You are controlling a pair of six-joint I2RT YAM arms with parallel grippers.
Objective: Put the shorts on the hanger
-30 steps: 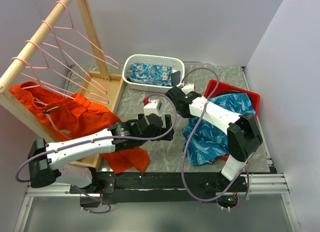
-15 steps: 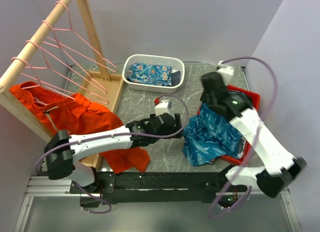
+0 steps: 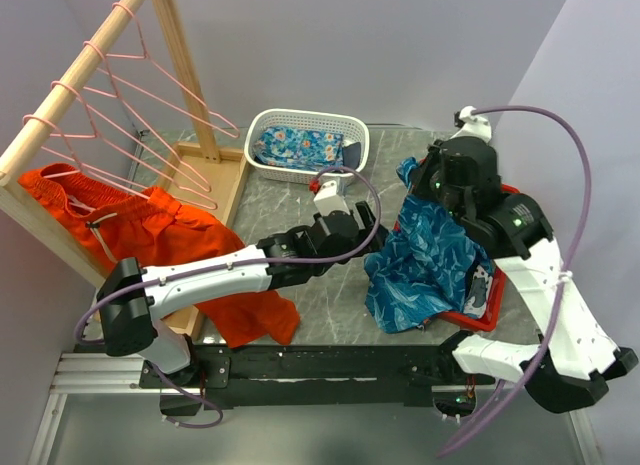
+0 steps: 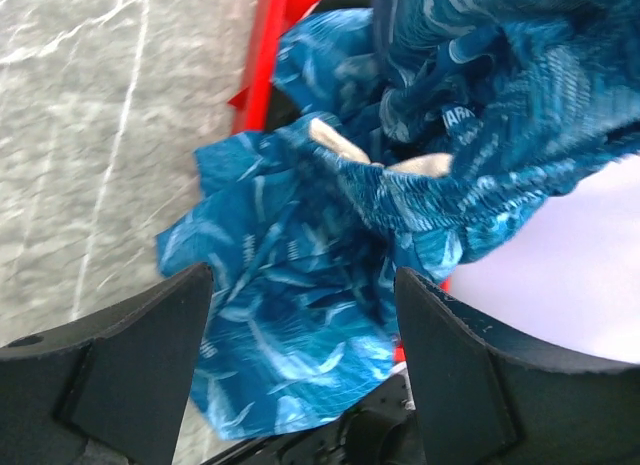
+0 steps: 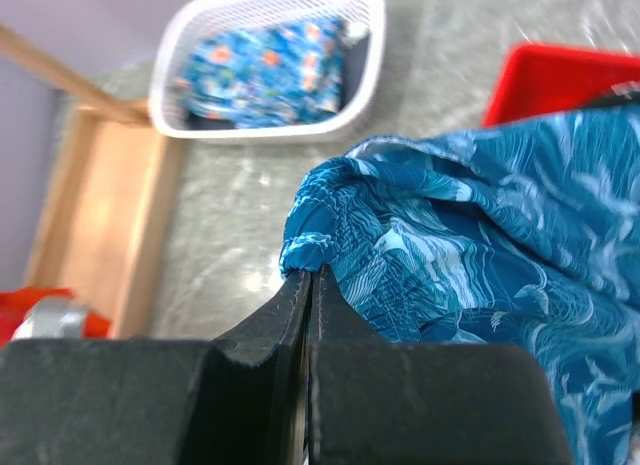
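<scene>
Over the red bin [image 3: 510,197], my right gripper [image 5: 308,275] is pinched tight on a bunched edge of the shorts [image 3: 425,255] so the rest drapes free. Left gripper [image 4: 300,285] hovers spread wide right beside the fabric, probably for a second corner. Hangers [image 3: 128,9] are well apart, on the rack.

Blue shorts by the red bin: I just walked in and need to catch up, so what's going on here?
The right gripper is shut on an edge of the shorts, holding it up while the rest drapes over the red bin onto the table. The left gripper, open, faces the fabric without gripping it. The pink hangers hang on the wooden rack, untouched.
</scene>
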